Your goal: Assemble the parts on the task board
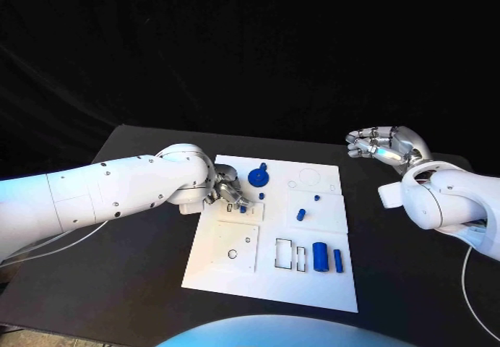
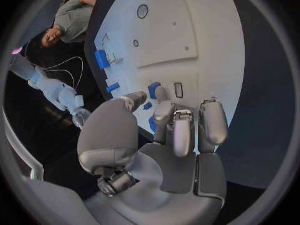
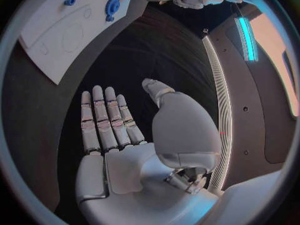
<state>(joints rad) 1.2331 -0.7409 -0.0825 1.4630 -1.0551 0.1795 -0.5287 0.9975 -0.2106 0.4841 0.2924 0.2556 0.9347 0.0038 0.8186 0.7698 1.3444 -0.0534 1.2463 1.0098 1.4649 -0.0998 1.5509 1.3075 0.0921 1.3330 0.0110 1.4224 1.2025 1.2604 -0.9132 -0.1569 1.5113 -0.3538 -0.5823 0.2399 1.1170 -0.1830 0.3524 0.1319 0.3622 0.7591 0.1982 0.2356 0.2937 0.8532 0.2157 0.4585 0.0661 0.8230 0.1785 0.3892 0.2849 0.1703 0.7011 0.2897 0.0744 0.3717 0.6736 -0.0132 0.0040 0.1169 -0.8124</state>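
Silver left hand (image 1: 227,189) hovers empty over the white task board (image 1: 235,271); silver right hand (image 1: 384,147) empty, fingers apart

Left hand (image 1: 229,191) crowds the white board's (image 1: 235,278) far left corner; near-right blue cylinders (image 1: 327,256) stand unblocked, with bare black table (image 1: 136,275) on both sides

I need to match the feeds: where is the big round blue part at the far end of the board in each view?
Head view: round blue part on the task board, just beside the left hand.
Left wrist view: cannot pick it out.
Right wrist view: near the circle's rim, on the board.
Shared landmark: the small blue peg next to it.
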